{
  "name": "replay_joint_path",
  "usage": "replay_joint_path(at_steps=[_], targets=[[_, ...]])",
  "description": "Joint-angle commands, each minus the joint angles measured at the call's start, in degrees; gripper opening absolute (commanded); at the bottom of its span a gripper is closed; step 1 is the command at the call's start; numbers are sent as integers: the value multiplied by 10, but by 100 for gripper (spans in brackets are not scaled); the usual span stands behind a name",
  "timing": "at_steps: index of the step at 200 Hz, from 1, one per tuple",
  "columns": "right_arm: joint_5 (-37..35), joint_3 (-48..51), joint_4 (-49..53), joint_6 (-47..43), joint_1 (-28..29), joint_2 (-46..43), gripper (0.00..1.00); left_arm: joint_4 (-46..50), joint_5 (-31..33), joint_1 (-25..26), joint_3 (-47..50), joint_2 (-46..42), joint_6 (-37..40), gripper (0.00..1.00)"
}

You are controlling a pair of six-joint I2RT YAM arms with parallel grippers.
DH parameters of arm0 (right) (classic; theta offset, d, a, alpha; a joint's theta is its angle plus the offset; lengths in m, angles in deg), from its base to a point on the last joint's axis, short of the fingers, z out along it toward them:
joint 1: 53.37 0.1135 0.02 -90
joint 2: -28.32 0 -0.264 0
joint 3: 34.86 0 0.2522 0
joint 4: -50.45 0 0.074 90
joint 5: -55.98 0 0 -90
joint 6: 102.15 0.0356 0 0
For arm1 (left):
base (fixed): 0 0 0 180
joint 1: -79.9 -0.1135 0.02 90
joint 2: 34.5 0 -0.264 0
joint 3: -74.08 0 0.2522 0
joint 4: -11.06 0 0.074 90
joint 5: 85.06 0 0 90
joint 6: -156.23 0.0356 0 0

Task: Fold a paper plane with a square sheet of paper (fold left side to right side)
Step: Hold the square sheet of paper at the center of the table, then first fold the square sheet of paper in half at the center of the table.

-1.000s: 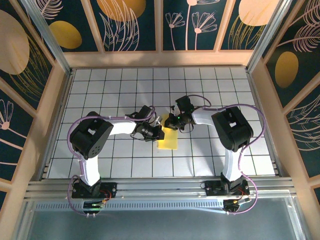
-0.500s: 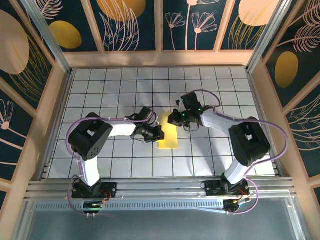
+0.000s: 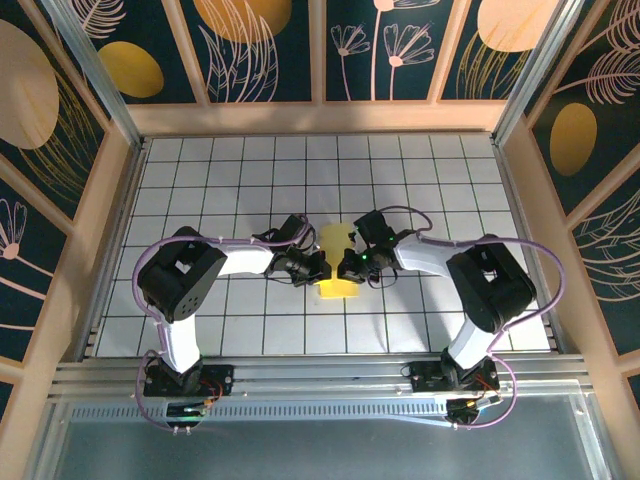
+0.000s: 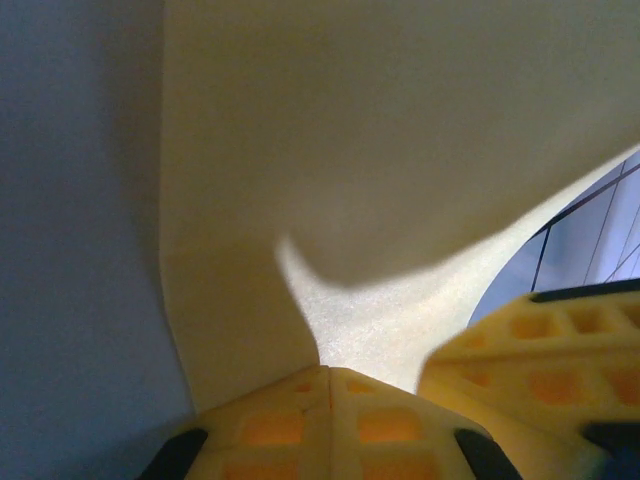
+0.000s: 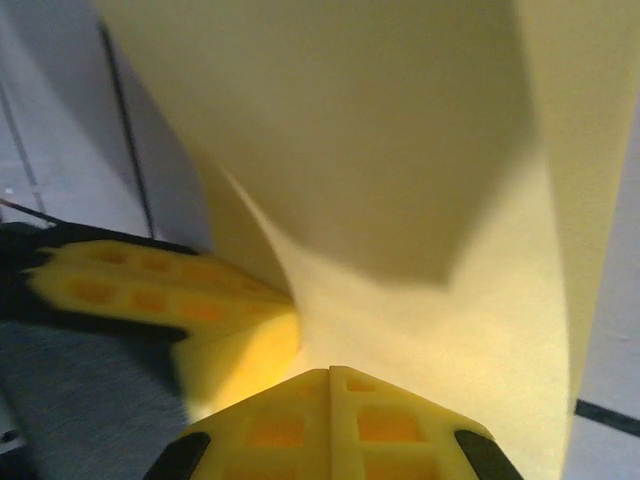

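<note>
The square sheet of paper (image 3: 335, 242) lies folded into a narrow yellow strip at the middle of the table, and its far part bows upward. My left gripper (image 3: 322, 268) is shut, its tips pressed onto the strip's near left side. My right gripper (image 3: 346, 268) is shut too and presses from the right, close beside it. In the left wrist view the closed left gripper (image 4: 330, 372) touches the curved paper (image 4: 380, 150), and the right arm's fingers (image 4: 540, 340) show at the right. In the right wrist view the right gripper (image 5: 330, 372) rests on the paper (image 5: 400, 150), with the left arm's fingers (image 5: 150, 285) at the left.
The white gridded table (image 3: 240, 170) is boxed in by wooden walls (image 3: 110, 200) at both sides and the back. An aluminium rail (image 3: 320, 375) runs along the near edge, where both arm bases stand.
My right gripper has come from the paper's far end toward the near end, stopping beside the left gripper. The paper's far part now bows up. The left gripper has barely moved.
</note>
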Motion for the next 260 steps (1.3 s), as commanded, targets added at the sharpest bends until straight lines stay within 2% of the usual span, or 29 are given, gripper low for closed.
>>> replay_joint_path(at_steps=[1, 68, 151, 260], targets=[[-16, -12, 23, -6, 8, 23, 0, 1, 10, 5, -3, -7, -16, 0], [-56, 4, 58, -21, 11, 34, 0, -26, 23, -16, -35, -5, -19, 0], [-89, -4, 74, -33, 10, 49, 0, -19, 6, -52, -85, 49, 37, 0], [-110, -7, 101, -51, 9, 57, 0, -19, 32, -73, -81, 81, 41, 0]])
